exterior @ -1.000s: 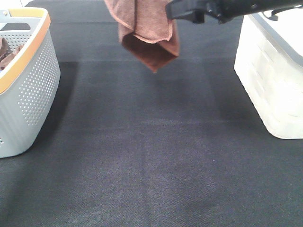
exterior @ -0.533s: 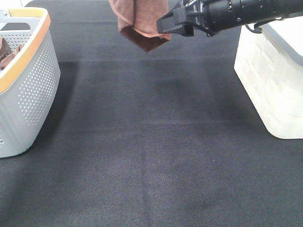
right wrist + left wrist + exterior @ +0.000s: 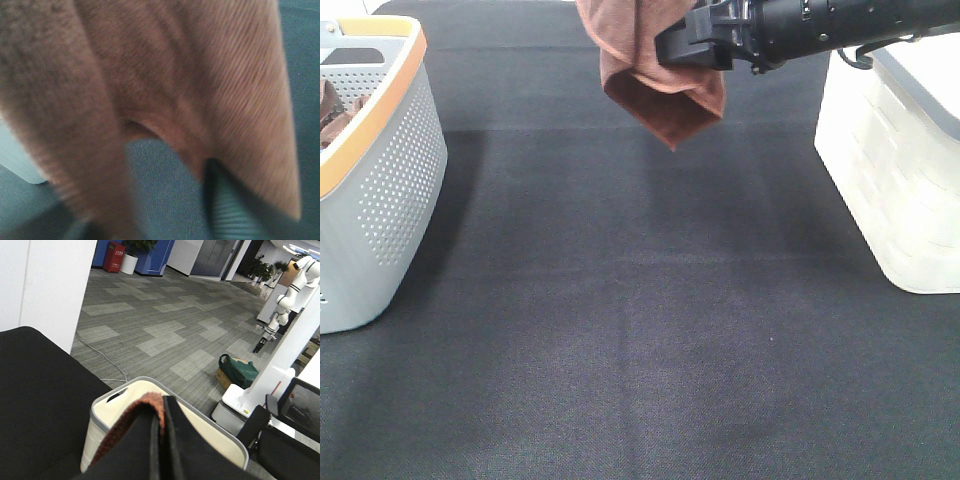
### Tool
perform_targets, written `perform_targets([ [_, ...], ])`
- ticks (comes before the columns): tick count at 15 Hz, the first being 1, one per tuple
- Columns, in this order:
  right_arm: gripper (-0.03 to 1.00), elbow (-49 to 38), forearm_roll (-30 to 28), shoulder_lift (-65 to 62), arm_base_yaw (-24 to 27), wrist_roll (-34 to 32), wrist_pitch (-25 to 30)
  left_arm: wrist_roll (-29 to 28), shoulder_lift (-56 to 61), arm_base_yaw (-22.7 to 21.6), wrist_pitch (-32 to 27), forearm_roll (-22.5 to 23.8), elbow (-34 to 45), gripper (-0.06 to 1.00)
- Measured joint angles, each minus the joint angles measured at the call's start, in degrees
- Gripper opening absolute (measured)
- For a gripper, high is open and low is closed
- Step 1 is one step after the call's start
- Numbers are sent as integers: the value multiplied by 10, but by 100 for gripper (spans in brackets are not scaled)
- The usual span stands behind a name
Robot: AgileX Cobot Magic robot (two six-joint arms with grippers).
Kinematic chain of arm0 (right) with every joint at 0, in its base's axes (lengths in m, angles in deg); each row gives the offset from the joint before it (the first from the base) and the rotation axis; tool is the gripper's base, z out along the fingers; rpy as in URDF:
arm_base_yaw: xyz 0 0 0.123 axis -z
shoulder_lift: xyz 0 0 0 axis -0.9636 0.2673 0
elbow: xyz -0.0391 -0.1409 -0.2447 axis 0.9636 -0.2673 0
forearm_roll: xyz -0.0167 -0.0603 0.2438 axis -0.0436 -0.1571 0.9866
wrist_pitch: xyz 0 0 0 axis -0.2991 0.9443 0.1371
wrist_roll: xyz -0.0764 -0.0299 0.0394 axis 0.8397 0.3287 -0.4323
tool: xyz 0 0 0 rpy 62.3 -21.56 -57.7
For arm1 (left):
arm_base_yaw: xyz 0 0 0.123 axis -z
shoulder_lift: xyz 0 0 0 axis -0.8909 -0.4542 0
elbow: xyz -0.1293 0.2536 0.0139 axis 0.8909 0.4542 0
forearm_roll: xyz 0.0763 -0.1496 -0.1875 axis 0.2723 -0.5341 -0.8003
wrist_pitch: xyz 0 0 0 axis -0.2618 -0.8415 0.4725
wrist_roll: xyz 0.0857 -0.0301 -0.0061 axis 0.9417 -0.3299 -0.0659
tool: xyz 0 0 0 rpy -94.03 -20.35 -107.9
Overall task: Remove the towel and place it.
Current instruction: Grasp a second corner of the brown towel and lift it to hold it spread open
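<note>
The reddish-brown towel (image 3: 655,80) hangs folded from above the top edge of the exterior high view, over the far middle of the table. My left gripper (image 3: 161,407) is out of that view. Its wrist view shows it shut, with the towel (image 3: 125,425) pinched between its fingers. My right gripper (image 3: 668,48) reaches in from the right and its tips are at the towel's right edge. In the right wrist view the blurred towel (image 3: 150,75) fills the frame, and one dark finger (image 3: 216,200) shows beside its lower edge. The right jaws are partly open; whether they are moving is unclear.
A grey perforated basket with an orange rim (image 3: 380,200) stands at the left, with brown cloth (image 3: 328,110) inside. A white bin (image 3: 890,180) stands at the right, and the left wrist view shows it from above as a bin (image 3: 115,395). Black cloth (image 3: 640,330) covers the table.
The right gripper has moved left and down to the towel's right edge. The towel rose, then dropped again and shifted right.
</note>
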Motion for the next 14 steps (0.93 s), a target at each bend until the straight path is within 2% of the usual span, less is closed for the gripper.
perform_targets([
  [2, 4, 0, -13, 0, 0, 0, 11, 1, 0, 0, 0, 28, 0, 0],
  [3, 0, 0, -22, 0, 0, 0, 18, 1, 0, 0, 0, 49, 0, 0],
  [4, 0, 0, -34, 0, 0, -3, 21, 1, 0, 0, -1, 72, 0, 0],
  [6, 0, 0, -111, 0, 0, -60, 21, 1, 0, 0, -29, 140, 0, 0],
  [8, 0, 10, -225, 0, 0, -167, 32, -5, 0, 0, -74, 210, 3, 0],
  [10, 0, 44, -390, 0, 0, -315, 61, -13, -1, 0, -115, 258, 22, 0],
  [11, 0, 44, -390, 0, 0, -315, 61, -13, -1, 0, -115, 258, 22, 0],
  [12, 0, 64, -464, 0, 0, -385, 74, -14, -1, 0, -133, 270, 41, 0],
  [13, 0, 100, -570, 0, 0, -484, 97, -15, -1, 0, -141, 278, 61, 0],
  [14, 0, 126, -631, 0, 0, -524, 112, -15, -1, 0, -145, 284, 86, 0],
])
